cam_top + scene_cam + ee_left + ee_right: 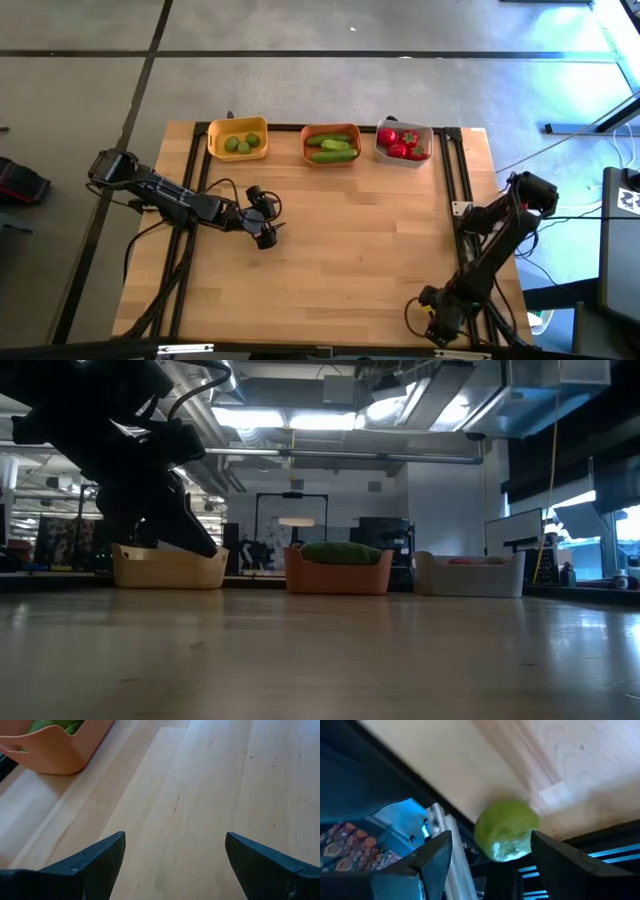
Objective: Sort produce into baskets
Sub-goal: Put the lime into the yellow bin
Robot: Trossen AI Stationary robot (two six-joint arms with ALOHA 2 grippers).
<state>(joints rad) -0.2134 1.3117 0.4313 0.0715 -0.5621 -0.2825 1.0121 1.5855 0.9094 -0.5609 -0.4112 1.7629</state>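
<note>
Lime (507,831) between right hand (490,855) fingers

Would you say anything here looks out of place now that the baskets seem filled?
Yes: one lime sits at the table's edge, between the right gripper's open fingers, far from the yellow basket holding the other limes. The cucumbers and tomatoes are binned.
</note>
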